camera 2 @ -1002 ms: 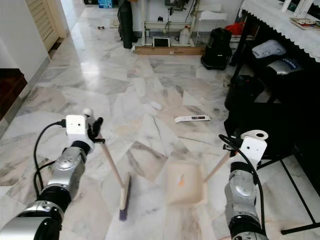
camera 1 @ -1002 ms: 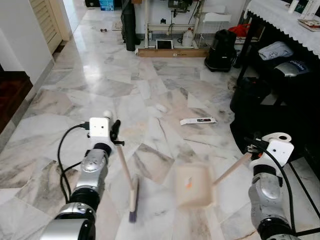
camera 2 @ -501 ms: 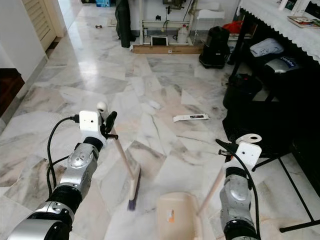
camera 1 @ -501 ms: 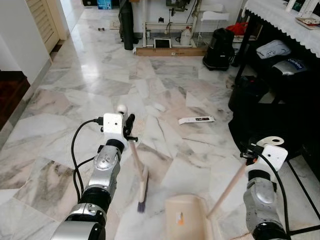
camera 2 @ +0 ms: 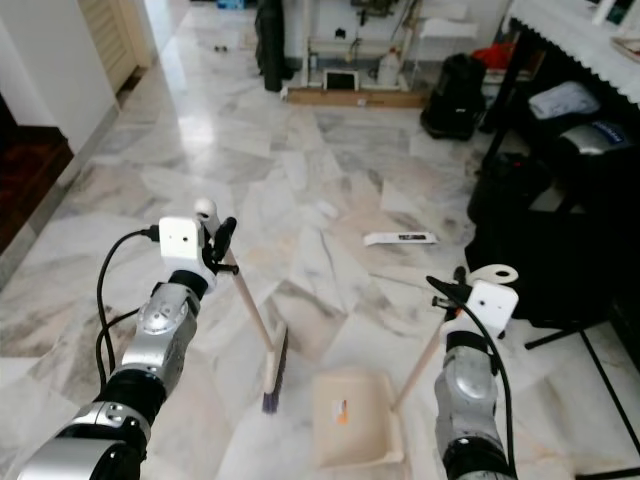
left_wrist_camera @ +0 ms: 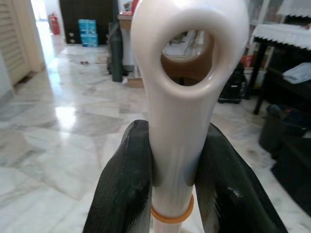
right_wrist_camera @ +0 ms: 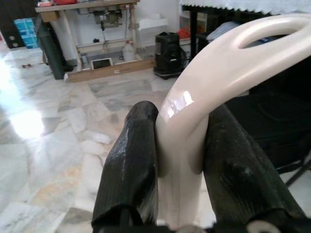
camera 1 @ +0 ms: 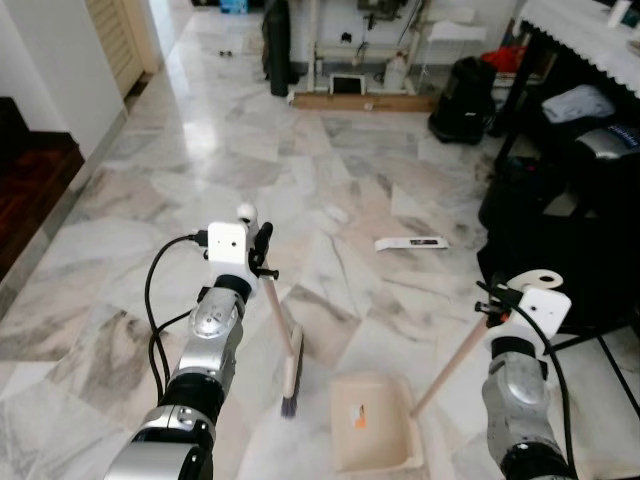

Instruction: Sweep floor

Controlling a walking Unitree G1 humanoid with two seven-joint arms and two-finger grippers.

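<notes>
Big room w/ a glossy marble floor (camera 1: 180,190) – grey and pinkish veined slabs, window glare up near the far end. Left claw (left_wrist_camera: 172,194) is clamped tight on the top of the broom (camera 1: 290,375) handle, fingers (left_wrist_camera: 124,194) squeezing it from both sides; the brush head sits on the floor just beside the dustpan (camera 1: 372,420). Right claw (right_wrist_camera: 182,194) is closed around the dustpan's cream handle, the pan itself resting flat on the floor btw the two arms w/ a small orange bit inside. Further out on the floor – a flat white packet (camera 1: 411,242) and a small white scrap (camera 1: 338,213). Black bags (camera 1: 462,100) and dark furniture crowd the right side, a workbench (right_wrist_camera: 87,6) w/ clutter stands at the back wall.
</notes>
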